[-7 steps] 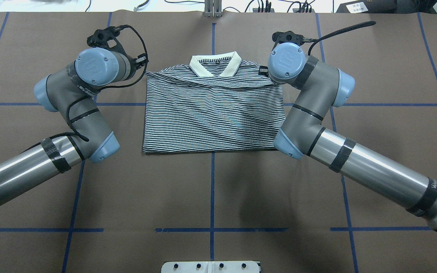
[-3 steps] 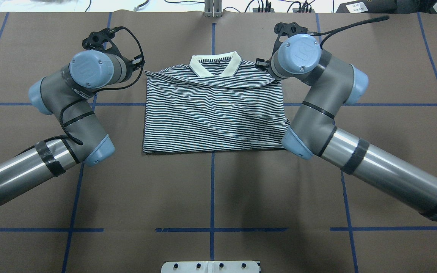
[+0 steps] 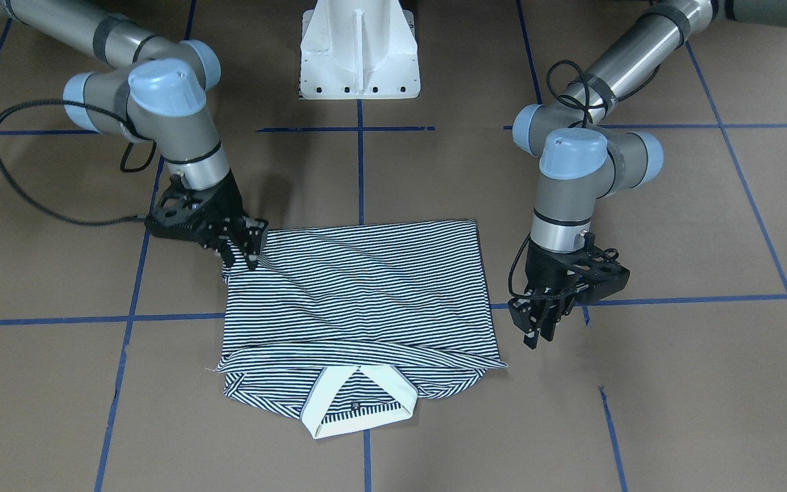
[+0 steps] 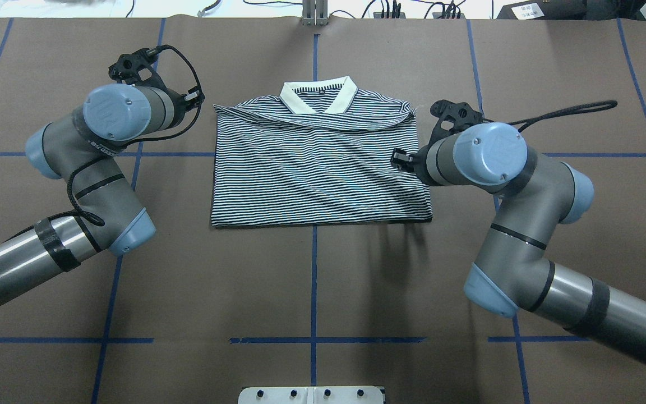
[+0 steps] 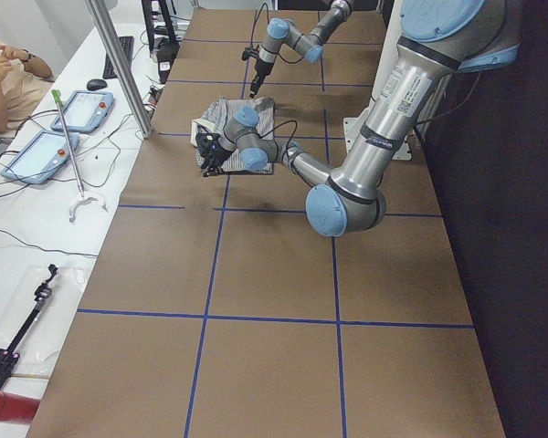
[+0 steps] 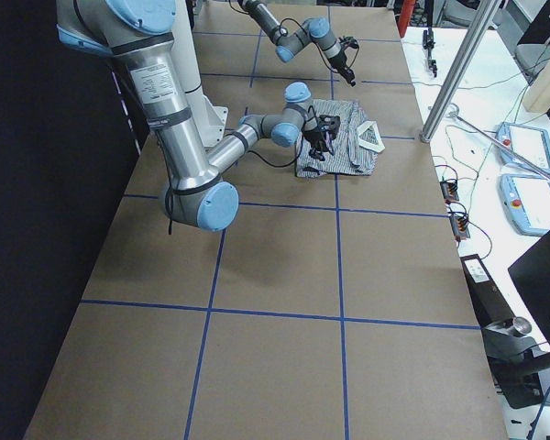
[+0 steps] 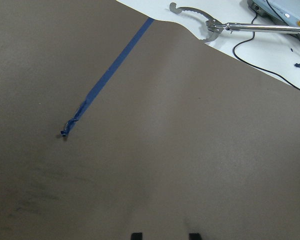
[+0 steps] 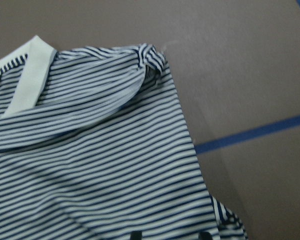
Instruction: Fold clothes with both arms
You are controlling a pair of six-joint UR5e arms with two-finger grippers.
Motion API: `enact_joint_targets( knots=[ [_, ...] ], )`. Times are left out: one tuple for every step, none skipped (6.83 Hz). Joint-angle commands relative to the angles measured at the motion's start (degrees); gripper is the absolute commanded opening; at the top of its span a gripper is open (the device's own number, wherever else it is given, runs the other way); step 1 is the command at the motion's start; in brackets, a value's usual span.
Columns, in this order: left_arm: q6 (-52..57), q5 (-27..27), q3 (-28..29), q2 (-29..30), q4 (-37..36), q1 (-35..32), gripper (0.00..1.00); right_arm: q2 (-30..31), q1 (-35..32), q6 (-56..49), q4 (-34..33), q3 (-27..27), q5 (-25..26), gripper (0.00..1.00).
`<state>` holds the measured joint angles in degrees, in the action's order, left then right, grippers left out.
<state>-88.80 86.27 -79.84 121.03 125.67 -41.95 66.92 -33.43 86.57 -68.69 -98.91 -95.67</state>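
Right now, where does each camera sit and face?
Front-facing: across the table, facing robot, steeply down; left arm at right, right arm at left.
Overhead: behind robot, looking forward, down; left arm at left.
Exterior left: robot's-left table end, looking along it; left arm near.
Exterior right: opposite end; right arm near.
Left wrist: down at table; left gripper barely shows.
Right wrist: down onto polo shirt; right gripper barely shows.
Shared: front-facing and overhead show shirt, both arms.

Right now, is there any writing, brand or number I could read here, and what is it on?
Nothing reads clearly.
White print on the left arm: too blurred.
Dark tag in the polo shirt collar: too small.
Paper label, far right corner: too small.
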Motion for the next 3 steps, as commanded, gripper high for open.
enact_joint_targets(
  knots=[
    [0.0,-1.4,-0.1,-0.9,2.9,0.5,0.44,5.0,2.9,3.3,0.1,-3.3,0.7,0.48],
    [-0.1,-2.6,-0.2,-0.9,2.9,0.8,0.44,5.5,3.2,3.3,0.1,-3.1,0.7,0.48],
    [-0.1,-2.8,-0.2,-0.9,2.9,1.1,0.45,5.2,4.4,3.3,0.1,-2.2,1.0,0.47]
  ],
)
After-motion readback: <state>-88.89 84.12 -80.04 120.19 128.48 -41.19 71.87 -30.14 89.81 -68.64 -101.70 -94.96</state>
